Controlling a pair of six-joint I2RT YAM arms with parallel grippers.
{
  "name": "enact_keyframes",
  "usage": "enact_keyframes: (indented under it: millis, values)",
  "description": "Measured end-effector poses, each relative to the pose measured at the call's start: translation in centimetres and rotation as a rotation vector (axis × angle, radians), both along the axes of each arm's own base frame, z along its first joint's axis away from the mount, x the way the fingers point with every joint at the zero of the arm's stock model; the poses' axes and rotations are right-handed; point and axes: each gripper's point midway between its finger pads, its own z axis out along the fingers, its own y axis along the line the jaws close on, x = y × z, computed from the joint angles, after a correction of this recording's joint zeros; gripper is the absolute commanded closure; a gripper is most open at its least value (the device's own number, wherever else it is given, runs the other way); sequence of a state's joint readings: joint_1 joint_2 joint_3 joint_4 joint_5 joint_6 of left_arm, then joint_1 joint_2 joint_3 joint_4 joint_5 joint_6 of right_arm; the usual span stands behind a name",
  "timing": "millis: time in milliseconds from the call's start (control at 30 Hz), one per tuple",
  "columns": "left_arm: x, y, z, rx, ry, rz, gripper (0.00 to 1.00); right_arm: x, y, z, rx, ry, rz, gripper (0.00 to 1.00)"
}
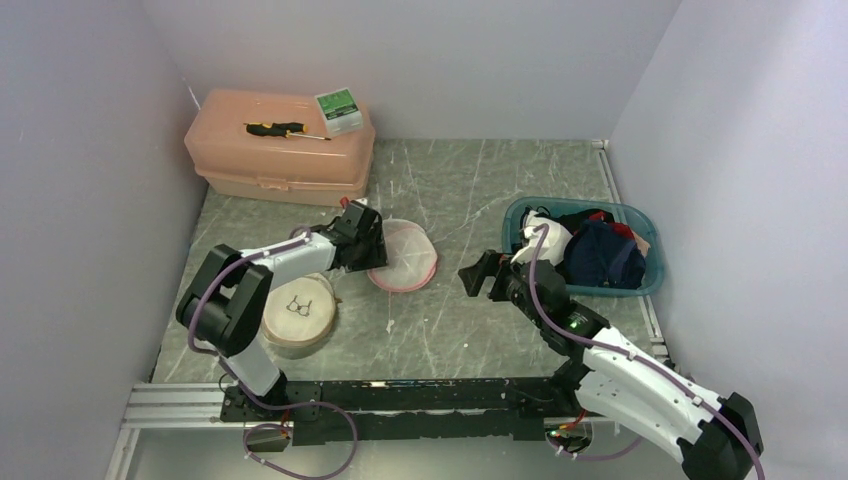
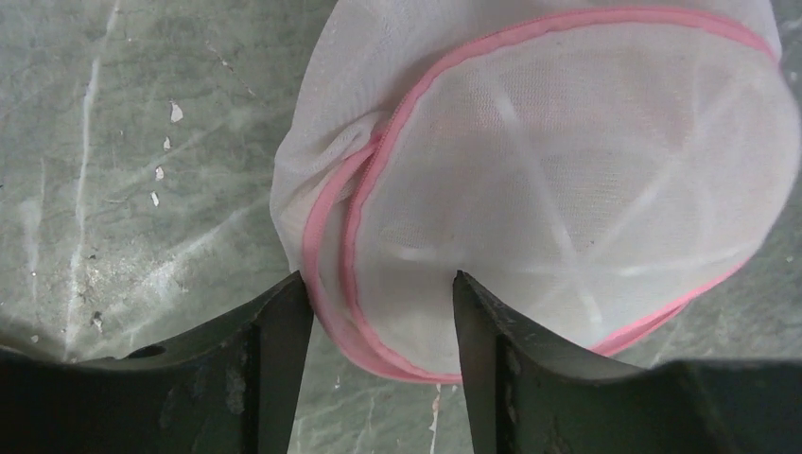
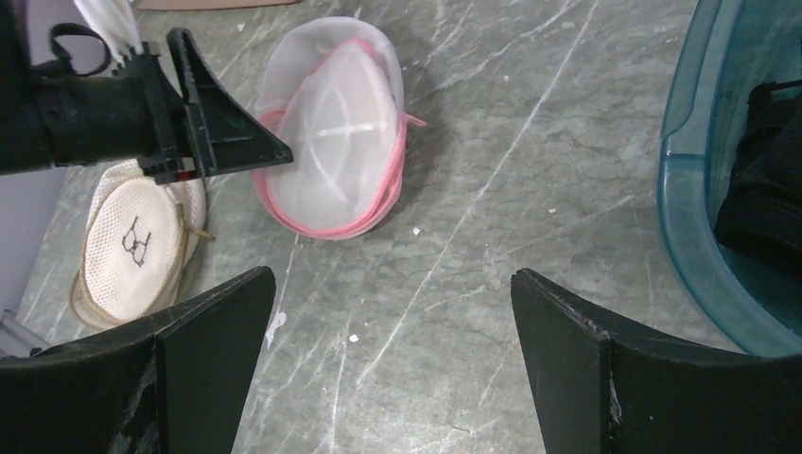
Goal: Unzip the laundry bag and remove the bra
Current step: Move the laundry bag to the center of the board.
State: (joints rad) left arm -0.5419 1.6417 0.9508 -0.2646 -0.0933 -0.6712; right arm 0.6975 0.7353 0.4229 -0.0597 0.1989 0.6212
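The laundry bag [image 1: 403,255] is a round white mesh pouch with pink zip trim, lying on the grey marble table [image 1: 470,180]. In the left wrist view the laundry bag [image 2: 567,189] fills the top, and my left gripper [image 2: 378,279] stands open astride its near rim, left finger against the pink trim. From above, the left gripper [image 1: 372,250] is at the bag's left edge. The bra is hidden; only pale bands show through the mesh. My right gripper [image 3: 392,274] is wide open over bare table, right of the bag [image 3: 336,142]. The top view shows this right gripper [image 1: 472,274] hovering.
A beige mesh pouch [image 1: 298,312] with a drawn bra mark lies left of the bag. A peach plastic box [image 1: 280,150] carrying a screwdriver and a small green box sits at the back left. A teal basket [image 1: 655,275] of dark clothes stands at the right. Walls enclose three sides.
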Motion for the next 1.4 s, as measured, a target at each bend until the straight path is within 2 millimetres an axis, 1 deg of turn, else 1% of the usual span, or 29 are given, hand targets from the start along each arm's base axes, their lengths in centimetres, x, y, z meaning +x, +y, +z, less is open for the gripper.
enact_keyframes:
  millis: [100, 300, 433, 533, 600, 667, 700, 767, 867, 900, 933, 967, 1000, 1033, 1100, 1167, 1200, 1300, 1333, 1400]
  values:
    - [0.3, 0.3, -1.0, 0.008, 0.022, 0.015, 0.54, 0.0, 0.0, 0.2, 0.002, -0.008, 0.003, 0.0]
    - [1.6, 1.2, -0.7, -0.017, 0.004, 0.072, 0.66, -0.1, -0.2, 0.9, 0.005, -0.034, 0.005, 0.0]
    - [2.3, 1.9, -0.6, -0.024, -0.005, 0.103, 0.71, -0.1, -0.4, 1.7, 0.015, -0.061, 0.001, 0.0]
    - [2.5, 2.3, -0.6, -0.027, -0.004, 0.131, 0.73, -0.2, -0.6, 1.8, 0.014, -0.066, -0.002, 0.0]
    - [2.6, 2.6, -0.6, -0.029, -0.001, 0.153, 0.72, -0.2, -0.6, 1.8, 0.011, -0.065, -0.003, 0.0]
    - [2.4, 3.3, -0.5, -0.034, 0.001, 0.192, 0.7, -0.3, -0.8, 1.7, 0.005, -0.065, -0.006, 0.0]
    - [2.2, 3.9, -0.4, -0.037, 0.003, 0.216, 0.69, -0.3, -0.9, 1.7, 0.003, -0.065, -0.007, 0.0]
    - [1.3, 5.7, -0.2, -0.038, 0.011, 0.275, 0.67, -0.4, -1.0, 1.7, -0.001, -0.065, -0.01, 0.0]
    - [-0.1, 8.4, 0.4, -0.022, 0.02, 0.356, 0.57, -0.4, -1.2, 1.6, -0.005, -0.064, -0.013, 0.0]
    - [-0.3, 9.1, 0.7, -0.015, 0.017, 0.376, 0.52, -0.4, -1.2, 1.6, -0.006, -0.065, -0.013, 0.0]
    - [-0.4, 9.4, 1.1, -0.013, 0.012, 0.383, 0.45, -0.4, -1.2, 1.6, -0.007, -0.066, -0.012, 0.0]
    - [-0.4, 9.4, 1.6, -0.021, 0.0, 0.384, 0.37, -0.5, -1.2, 1.6, -0.01, -0.066, -0.011, 0.0]
    - [-0.4, 9.4, 2.1, -0.025, -0.012, 0.377, 0.09, -0.5, -1.2, 1.5, -0.014, -0.064, -0.01, 0.0]
    - [-0.5, 9.2, 2.8, -0.035, -0.026, 0.367, 0.05, -0.5, -1.3, 1.5, -0.02, -0.062, -0.009, 0.0]
    - [-0.6, 8.8, 4.5, -0.054, -0.063, 0.337, 0.04, -0.6, -1.4, 1.4, -0.032, -0.058, -0.006, 0.0]
    - [-0.5, 8.1, 6.8, -0.09, -0.114, 0.308, 0.05, -0.8, -1.6, 1.8, -0.041, -0.059, -0.004, 0.0]
    - [-0.4, 7.7, 8.4, -0.108, -0.145, 0.288, 0.05, -0.9, -1.6, 2.1, -0.042, -0.062, -0.003, 0.0]
    - [-0.2, 6.6, 12.6, -0.158, -0.233, 0.234, 0.04, -1.1, -1.8, 4.4, -0.018, -0.093, -0.002, 0.0]
    - [-0.4, 6.3, 14.0, -0.169, -0.264, 0.208, 0.05, -1.2, -1.8, 5.2, -0.006, -0.104, 0.0, 0.0]
    - [-1.2, 6.0, 16.0, -0.179, -0.309, 0.155, 0.05, -1.7, -1.6, 7.5, 0.056, -0.14, 0.018, 0.0]
